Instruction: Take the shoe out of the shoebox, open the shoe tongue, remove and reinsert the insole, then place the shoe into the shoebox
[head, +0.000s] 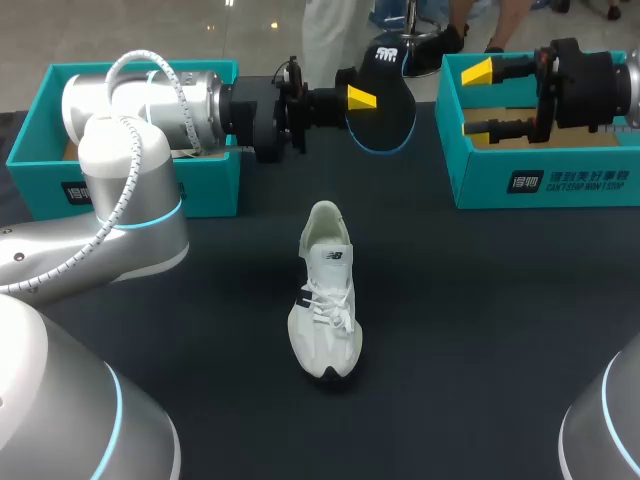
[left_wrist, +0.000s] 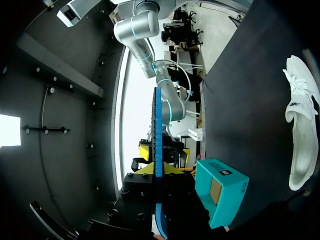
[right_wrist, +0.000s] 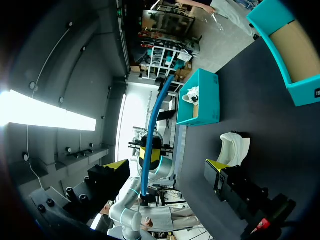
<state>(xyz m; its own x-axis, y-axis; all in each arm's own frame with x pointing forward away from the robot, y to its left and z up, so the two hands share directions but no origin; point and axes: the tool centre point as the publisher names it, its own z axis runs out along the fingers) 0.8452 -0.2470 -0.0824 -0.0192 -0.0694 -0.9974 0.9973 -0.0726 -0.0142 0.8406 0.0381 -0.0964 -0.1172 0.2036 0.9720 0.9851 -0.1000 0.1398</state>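
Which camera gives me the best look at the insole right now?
Head view: the insole shows its broad dark face, held by the left gripper. Both wrist views catch only its blue edge.

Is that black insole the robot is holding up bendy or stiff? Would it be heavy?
Probably bendy: the insole looks curved along its thin blue edge in the right wrist view. Likely light too, since the jaws hold it up by just one edge and it sticks out without sagging much. It's thin, so it might flap if swung quickly.

REST | table (head: 500, 330) | 1 dark matte top | flat and smooth | spans the head view side to side
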